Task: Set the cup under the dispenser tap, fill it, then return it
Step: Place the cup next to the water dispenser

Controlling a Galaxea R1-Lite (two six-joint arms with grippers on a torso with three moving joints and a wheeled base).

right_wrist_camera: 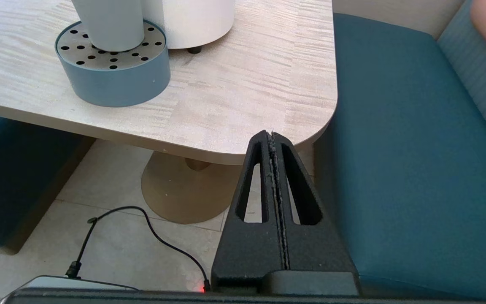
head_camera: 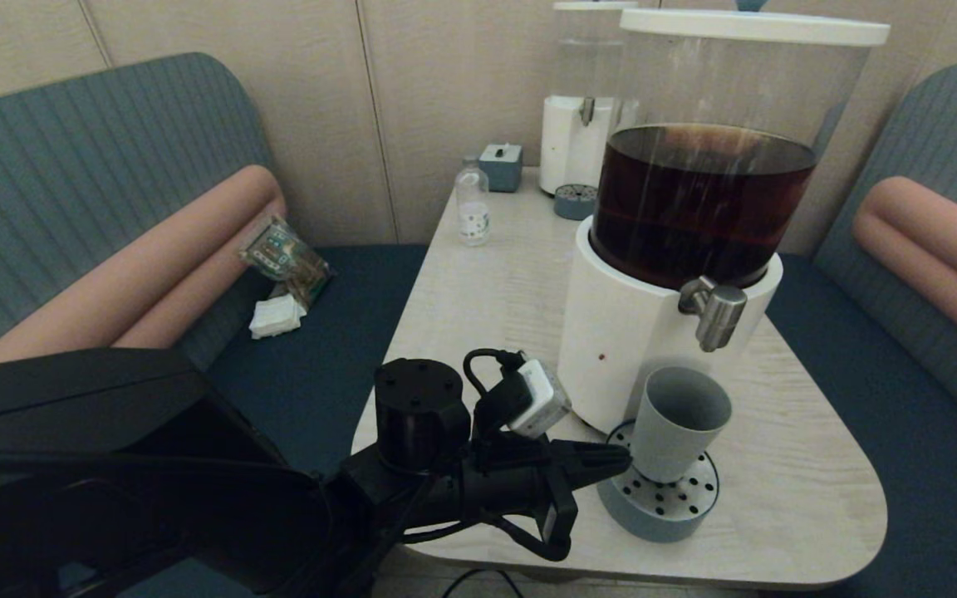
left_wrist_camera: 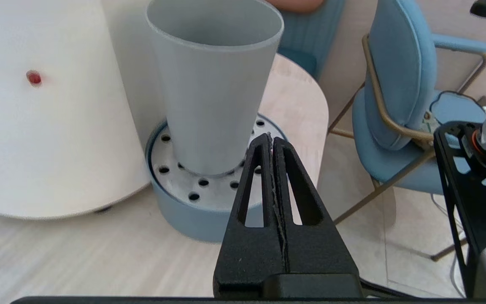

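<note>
Black left gripper point(head_camera: 611, 455) nearest, level over the front table edge, fingers pressed together on nothing, tips just beside the cup's lower wall. Clenched like that, probably only for the moment, about to open for a grasp; cannot tell if touching. Grey-blue cup point(head_camera: 678, 422) upright on the perforated drip tray point(head_camera: 678, 507), apart from the fingers in the left wrist view point(left_wrist_camera: 213, 88). Looks empty as far as the inside shows. Sits right below the dispenser tap point(head_camera: 715, 311), so placement looks done, fill not yet. Tray there to catch drips, hence cup on it rather than on the table point(head_camera: 794, 465). Right gripper point(right_wrist_camera: 271, 139) also clamped shut and empty, parked low off the table's near corner, out of the way. Behind: big dispenser point(head_camera: 694, 208), dark brown liquid roughly half up the tank. Further back: small clear bottle point(head_camera: 472, 208), second smaller dispenser point(head_camera: 582, 124) with own small tray point(head_camera: 574, 201). Judgement: left fingers open around the cup's lower part next.
</note>
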